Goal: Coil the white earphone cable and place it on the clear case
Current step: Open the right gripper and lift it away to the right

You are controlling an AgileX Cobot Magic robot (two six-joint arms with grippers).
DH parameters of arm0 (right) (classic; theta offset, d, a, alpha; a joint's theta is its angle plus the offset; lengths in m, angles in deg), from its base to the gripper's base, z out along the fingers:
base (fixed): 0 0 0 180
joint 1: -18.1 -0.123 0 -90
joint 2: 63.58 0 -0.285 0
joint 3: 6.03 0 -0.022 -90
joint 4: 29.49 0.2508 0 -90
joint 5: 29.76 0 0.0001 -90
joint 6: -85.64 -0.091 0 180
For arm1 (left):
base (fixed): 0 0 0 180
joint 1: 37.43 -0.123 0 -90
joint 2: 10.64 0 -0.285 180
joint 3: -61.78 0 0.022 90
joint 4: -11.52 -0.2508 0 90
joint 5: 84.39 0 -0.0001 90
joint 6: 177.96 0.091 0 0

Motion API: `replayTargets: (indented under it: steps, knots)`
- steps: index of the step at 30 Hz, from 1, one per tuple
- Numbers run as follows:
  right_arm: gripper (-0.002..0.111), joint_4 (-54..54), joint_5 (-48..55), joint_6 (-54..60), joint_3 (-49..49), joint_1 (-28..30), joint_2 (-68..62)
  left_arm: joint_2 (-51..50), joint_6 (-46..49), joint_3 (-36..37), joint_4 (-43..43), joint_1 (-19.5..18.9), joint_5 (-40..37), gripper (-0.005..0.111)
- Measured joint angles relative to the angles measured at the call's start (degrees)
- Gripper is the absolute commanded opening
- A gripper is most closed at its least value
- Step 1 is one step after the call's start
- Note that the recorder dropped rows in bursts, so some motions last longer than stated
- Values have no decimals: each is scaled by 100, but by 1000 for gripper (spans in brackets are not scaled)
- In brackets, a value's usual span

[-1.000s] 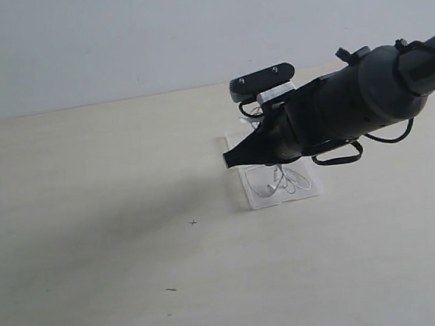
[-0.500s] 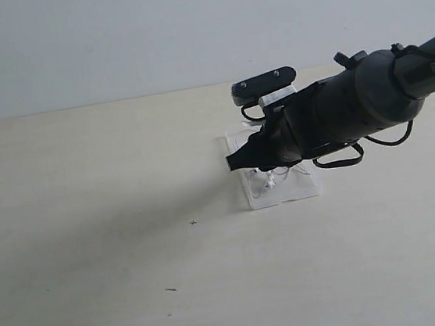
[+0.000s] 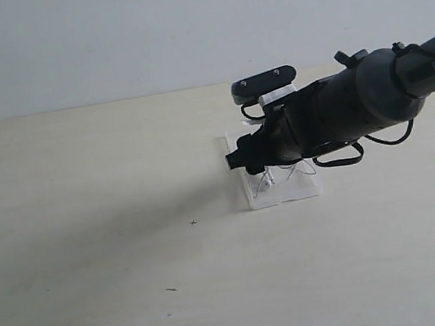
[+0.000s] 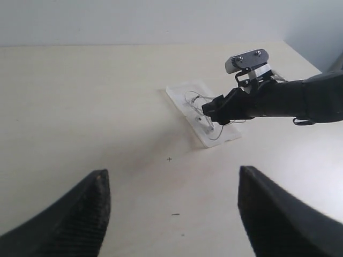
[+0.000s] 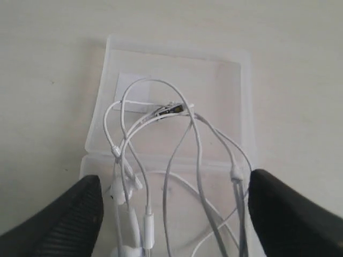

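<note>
The clear case [image 5: 177, 69] lies open and flat on the table, with a white sticker [image 5: 131, 88] on its far panel. The white earphone cable [image 5: 195, 139] rests on it in loose loops, its earbuds [image 5: 120, 190] and plug [image 5: 171, 110] showing. My right gripper [image 5: 174, 214] hovers just over the case, open, its fingers standing either side of the loops. In the exterior view the right gripper [image 3: 237, 161] hides part of the case [image 3: 299, 189] and cable [image 3: 269, 179]. My left gripper [image 4: 174, 214] is open and holds nothing, well short of the case [image 4: 179, 96].
The pale wooden table [image 3: 93, 248] carries a few small dark specks [image 3: 193, 222]. A plain grey wall stands behind it. The right arm [image 3: 353, 108] with its black cable loop [image 3: 339, 158] stretches in from the right.
The right gripper has dropped a little closer to the case and turned slightly, covering more of the cable. The cable has shifted, but the case lies as before.
</note>
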Motion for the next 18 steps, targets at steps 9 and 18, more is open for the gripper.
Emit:
replayTargets:
  steps: [9,18]
  knots:
    - [71,0,-508,-43,-9,0,875,0,-24,96,0,0,-22,66]
    - [0,-9,-727,-303,-847,0,2454,0,-36,96,0,0,-11,10]
